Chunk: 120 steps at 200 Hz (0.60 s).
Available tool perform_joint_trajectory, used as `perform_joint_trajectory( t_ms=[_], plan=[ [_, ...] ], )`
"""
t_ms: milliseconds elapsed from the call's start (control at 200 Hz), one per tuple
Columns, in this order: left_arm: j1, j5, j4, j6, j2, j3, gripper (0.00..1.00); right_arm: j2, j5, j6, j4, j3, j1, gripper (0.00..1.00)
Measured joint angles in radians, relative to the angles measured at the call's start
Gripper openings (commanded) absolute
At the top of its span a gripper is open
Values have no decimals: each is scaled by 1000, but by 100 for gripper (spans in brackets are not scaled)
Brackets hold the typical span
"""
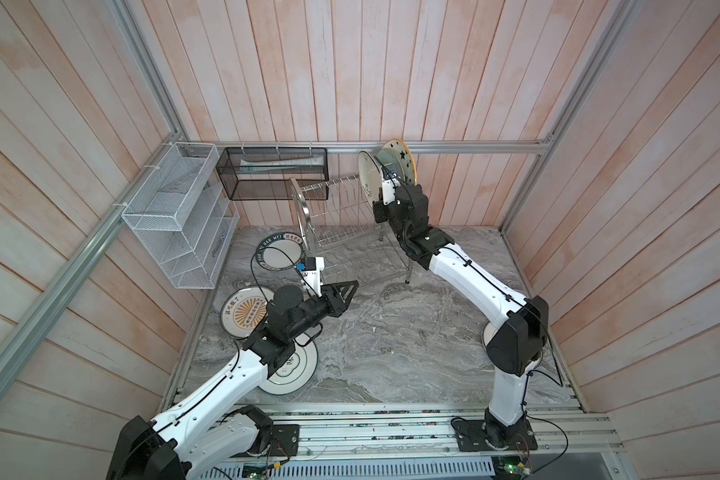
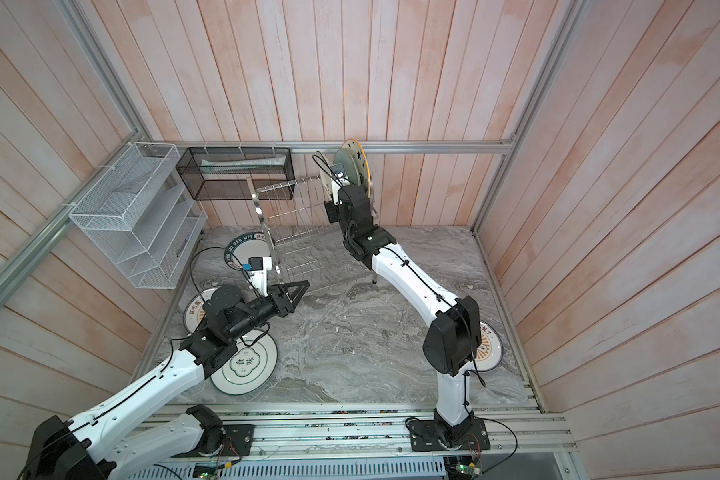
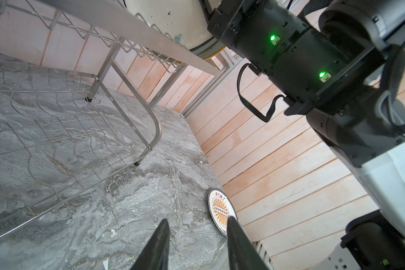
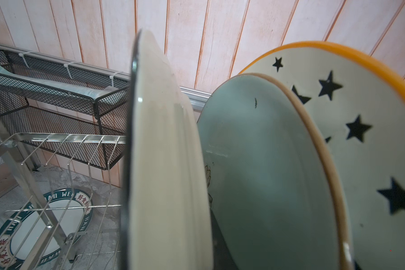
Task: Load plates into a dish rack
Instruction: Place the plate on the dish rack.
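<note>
R gripper (image 1: 385, 178) looks clamped on cream plate (image 4: 168, 152) rim, upright at dish rack (image 1: 337, 216) top tier beside blue plate (image 4: 267, 175); L gripper (image 3: 198, 222) open, empty; ceramic = heavy, stiff, slick, chips easy, so grip rim only

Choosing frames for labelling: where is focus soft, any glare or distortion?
Right wrist view: the cream plate is soft near the lens, the star plate sharper. Left wrist view: the dish rack's steel band is blurred and washed out. Both top views: sharp, evenly lit, wall planks fanning from wide-angle distortion.
</note>
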Motion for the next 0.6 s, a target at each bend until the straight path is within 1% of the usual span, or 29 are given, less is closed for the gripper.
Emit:
perform_joint_trajectory(
  t_ms=[600],
  plan=[
    [0, 0, 0, 0, 0, 0, 42, 40, 2, 11, -61, 60, 0, 0]
  ],
)
